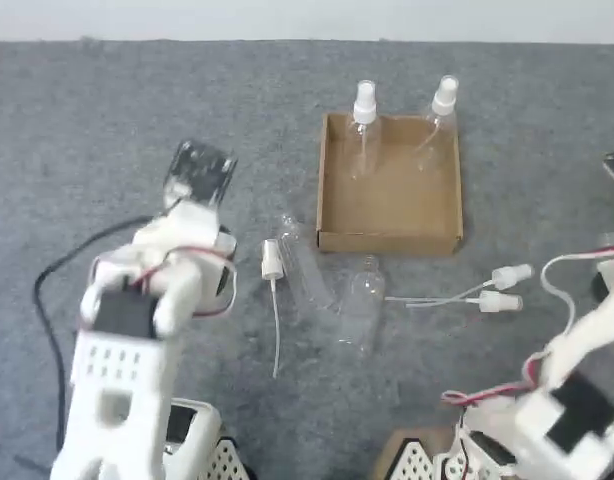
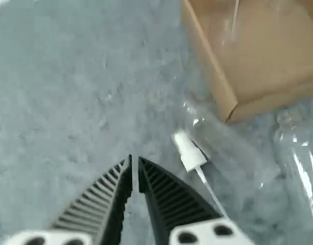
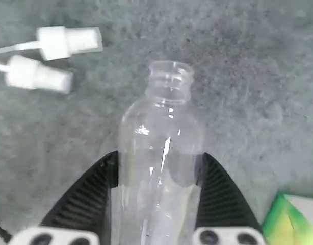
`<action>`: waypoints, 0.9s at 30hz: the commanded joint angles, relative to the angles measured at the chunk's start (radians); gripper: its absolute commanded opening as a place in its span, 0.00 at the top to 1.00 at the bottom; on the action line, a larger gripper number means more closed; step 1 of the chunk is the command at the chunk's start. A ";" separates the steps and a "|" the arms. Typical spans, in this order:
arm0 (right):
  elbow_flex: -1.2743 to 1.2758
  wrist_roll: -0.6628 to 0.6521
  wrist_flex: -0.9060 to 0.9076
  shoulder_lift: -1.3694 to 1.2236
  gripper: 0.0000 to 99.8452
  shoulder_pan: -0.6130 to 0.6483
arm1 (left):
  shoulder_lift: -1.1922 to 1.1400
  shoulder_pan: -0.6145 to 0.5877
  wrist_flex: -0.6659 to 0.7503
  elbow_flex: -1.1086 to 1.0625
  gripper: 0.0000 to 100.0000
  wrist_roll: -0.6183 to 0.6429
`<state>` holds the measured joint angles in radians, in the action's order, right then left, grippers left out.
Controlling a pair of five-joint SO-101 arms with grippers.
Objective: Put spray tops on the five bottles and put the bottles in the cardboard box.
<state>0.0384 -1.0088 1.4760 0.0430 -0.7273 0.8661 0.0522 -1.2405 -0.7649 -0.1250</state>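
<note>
While L end effector (image 2: 135,161) is clenched empty, R end effector (image 3: 159,155) grips clear bottle (image 3: 162,115).

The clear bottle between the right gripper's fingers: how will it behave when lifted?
The bottle looks empty, so it is probably light and may flex if squeezed. Its smooth round side could slip in the right gripper.

You'll find two capped bottles (image 1: 365,130) in the cardboard box (image 1: 387,241); before it lie two open bottles (image 1: 362,300), spray tops (image 1: 272,260) either side.
</note>
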 commanded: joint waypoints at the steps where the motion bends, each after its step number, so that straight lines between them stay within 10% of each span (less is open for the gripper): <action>1: -0.147 0.006 -0.053 -0.166 0.93 -0.013 | -0.219 0.008 0.091 0.067 0.94 0.046; 27: -0.226 0.164 -0.199 -0.446 0.89 0.036 | -0.591 0.150 0.311 0.096 0.79 0.342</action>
<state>-0.1243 -0.8539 1.2935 -0.4219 -0.7027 0.2647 0.2025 -0.9521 -0.6836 0.2048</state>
